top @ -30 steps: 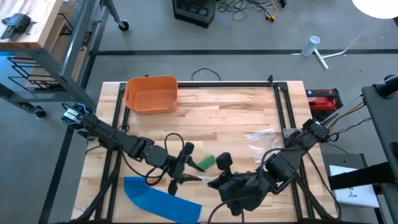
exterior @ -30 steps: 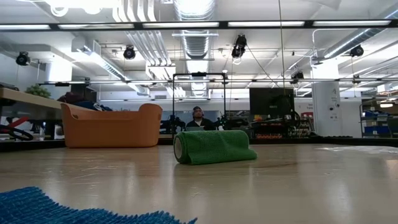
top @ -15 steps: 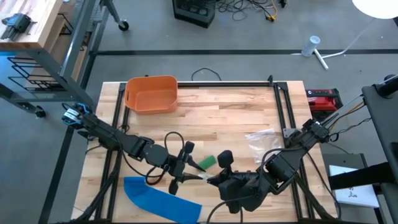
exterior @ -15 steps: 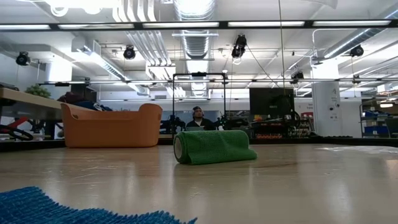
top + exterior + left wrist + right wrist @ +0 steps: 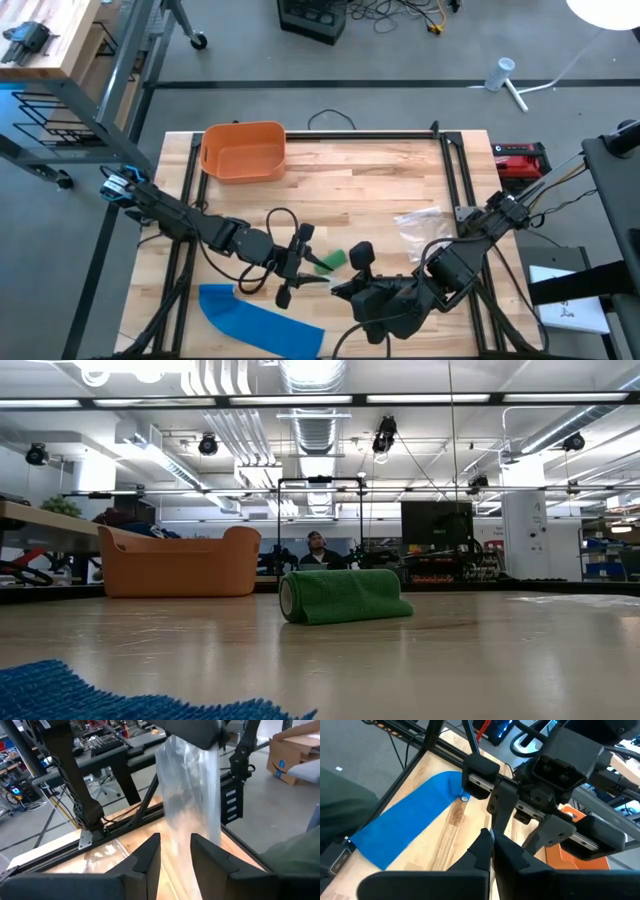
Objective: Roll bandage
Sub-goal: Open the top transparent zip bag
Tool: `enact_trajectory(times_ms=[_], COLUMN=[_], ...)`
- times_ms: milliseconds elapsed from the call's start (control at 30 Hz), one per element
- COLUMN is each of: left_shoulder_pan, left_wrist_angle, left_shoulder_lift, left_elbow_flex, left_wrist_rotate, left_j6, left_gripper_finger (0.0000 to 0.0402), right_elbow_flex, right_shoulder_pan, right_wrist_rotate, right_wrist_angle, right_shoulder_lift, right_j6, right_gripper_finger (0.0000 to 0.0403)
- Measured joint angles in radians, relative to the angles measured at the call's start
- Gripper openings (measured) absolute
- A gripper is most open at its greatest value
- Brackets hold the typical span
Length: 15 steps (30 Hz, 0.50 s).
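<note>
A green bandage roll point(image 5: 328, 261) lies on its side on the table, also in the low view point(image 5: 340, 596). My right gripper point(image 5: 338, 290) is near the table's near edge, shut on a strip of clear plastic film point(image 5: 192, 790). My left gripper point(image 5: 318, 277) faces it, open, with one finger on each side of the film's free end point(image 5: 176, 851). I cannot tell whether those fingers touch the film. A blue bandage strip point(image 5: 260, 318) lies flat at the near left. My right gripper pinches the film's one end point(image 5: 192, 747) between its two shut fingers point(image 5: 490, 837), coming roughly level from the table's right. The film reaches from it toward my left gripper, clear of the table.
An orange basket point(image 5: 243, 150) stands at the far left. A crumpled clear wrapper point(image 5: 420, 225) lies right of centre. Black frame rails point(image 5: 455, 170) run along the table's sides. A person sits in the room beyond the far edge point(image 5: 318, 550).
My left gripper has barely moved, and covers about as much of the green roll in the high view as before. The roll and the blue strip have stayed where they were.
</note>
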Motion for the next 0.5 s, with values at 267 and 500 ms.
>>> enact_trajectory(times_ms=[267,500], left_shoulder_pan=[0.001,0.001], left_wrist_angle=[-0.041,-0.043], left_shoulder_lift=[-0.027,-0.023], left_elbow_flex=[0.010,0.008], left_wrist_rotate=[0.000,0.001], left_j6=[-0.014,-0.023], left_gripper_finger=[0.0082,0.0084], right_elbow_flex=[0.000,-0.001], right_shoulder_pan=[0.000,-0.005], right_wrist_rotate=[0.003,0.004], right_wrist_angle=[-0.086,-0.107], right_shoulder_lift=[0.000,0.004], right_j6=[0.092,0.128], right_gripper_finger=[0.0002,0.0002])
